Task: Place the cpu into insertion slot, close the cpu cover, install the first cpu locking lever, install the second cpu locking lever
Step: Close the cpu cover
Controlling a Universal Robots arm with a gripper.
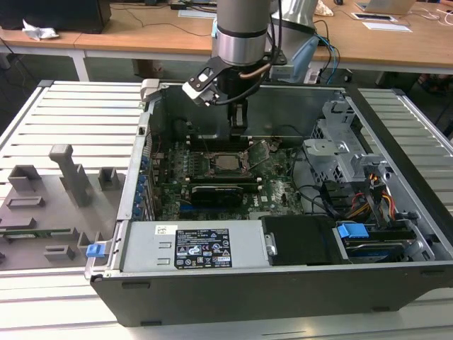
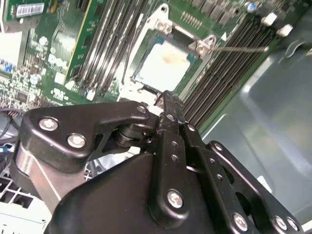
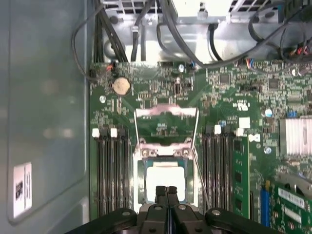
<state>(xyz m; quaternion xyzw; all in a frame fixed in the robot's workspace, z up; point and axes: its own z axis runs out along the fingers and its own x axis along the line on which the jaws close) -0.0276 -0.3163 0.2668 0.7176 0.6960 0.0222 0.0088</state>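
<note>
Wooden desks [image 1: 141,35] run along behind the tool [image 1: 239,126] with papers [image 1: 386,25] on them, and a ribbed grey counter [image 1: 78,120] spreads out below it.

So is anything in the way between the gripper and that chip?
Nothing visible. The cpu lies bare in the slot. The gripper, shut, hangs a little way above the cpu, and the cover is swung open, clear of both.

Exterior view over case [image 1: 248,297], both wrist views nr cpu [image 3: 165,183]
</note>
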